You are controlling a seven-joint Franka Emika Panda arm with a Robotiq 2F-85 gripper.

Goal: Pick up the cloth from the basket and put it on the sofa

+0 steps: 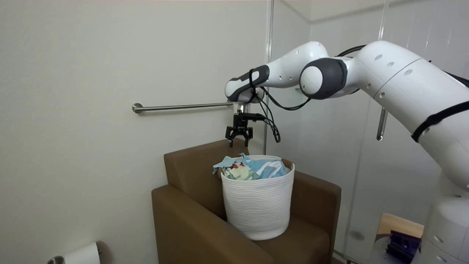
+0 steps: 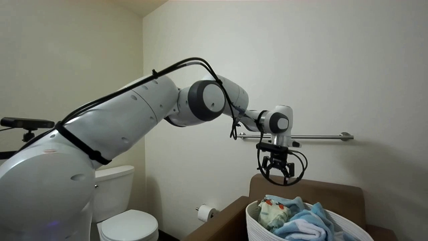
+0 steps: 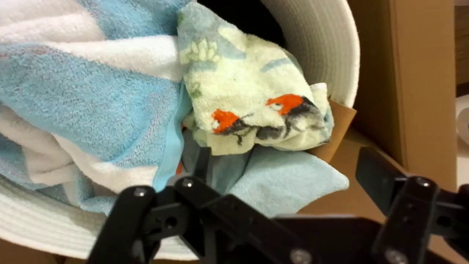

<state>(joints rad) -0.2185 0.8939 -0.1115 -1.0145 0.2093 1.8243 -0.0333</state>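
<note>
Nearest the lens, at the left of an exterior view, see the white robot arm (image 2: 133, 110), bent at the joints and reaching rightward. At the far edge, spot a black bar-shaped device (image 2: 26, 123). Then, farther back, find a white toilet (image 2: 129, 226) and, on the wall (image 2: 317, 67), a paper roll (image 2: 205, 213). Come next to the white basket (image 2: 252, 229) and, inside it near the rim, the cream cloth (image 2: 271, 214), with pale green patches and red-headed birds, bunched on top. Over it in both exterior views, well apart from the cloth, note the black gripper (image 1: 239, 144), released, with fingers spread wide. Just beside the cloth, make out a blue-and-white towel (image 2: 306, 226) and, partly under the cream folds, a pale blue cloth (image 3: 289, 179) with a corner poking past the rim. Rightmost, see the brown sofa (image 2: 341, 193), with the basket standing on its seat, and above its back a metal bar (image 2: 321, 137) fixed to the wall
</note>
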